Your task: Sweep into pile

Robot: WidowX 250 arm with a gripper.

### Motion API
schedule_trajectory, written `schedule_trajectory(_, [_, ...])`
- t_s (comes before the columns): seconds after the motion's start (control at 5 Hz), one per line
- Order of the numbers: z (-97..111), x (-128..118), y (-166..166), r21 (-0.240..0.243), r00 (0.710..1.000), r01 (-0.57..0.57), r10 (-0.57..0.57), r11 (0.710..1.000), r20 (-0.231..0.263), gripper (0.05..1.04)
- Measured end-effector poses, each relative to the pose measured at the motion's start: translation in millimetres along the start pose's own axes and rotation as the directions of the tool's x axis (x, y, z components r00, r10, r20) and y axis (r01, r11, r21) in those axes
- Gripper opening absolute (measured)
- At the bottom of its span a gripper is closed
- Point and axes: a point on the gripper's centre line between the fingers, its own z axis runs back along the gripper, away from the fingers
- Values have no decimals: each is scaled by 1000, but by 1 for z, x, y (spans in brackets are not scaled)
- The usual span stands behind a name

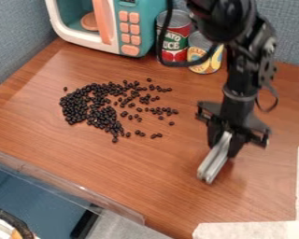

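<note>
Toward the right of the surface (114, 172), the pincer (224, 140) was clamped on a grey bar (213, 162). Black beans (102, 109) lay apart from it, densest at left, with strays nearer the bar. Risk: bar narrow, so beans could slip round its ends; a brisk stroke could roll strays wider. Bar's contact with the surface: unclear. Arm and cable (160, 44) partly hid the cans (175, 39).

Bare wood runs between the black beans (105, 116) and the grey blade (214, 158), and across the near tabletop (114, 168). Far side blocked: toy microwave (149, 28), two cans (175, 44) just beside it. Transparent strip (64, 186) lines the near-left edge. White sheets (252, 231) lie at the near-right corner.
</note>
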Motion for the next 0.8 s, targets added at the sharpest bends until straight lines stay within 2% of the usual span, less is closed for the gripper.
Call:
schedule_trajectory(0.2, [3, 10, 5, 6, 999, -32, 32, 999, 3, 371])
schedule_trajectory(0.4, [-6, 20, 12, 25, 997, -78, 78, 997, 5, 371])
schedule_trajectory(0.8, [-15, 34, 33, 83, 982, -189, 188, 978, 26, 371])
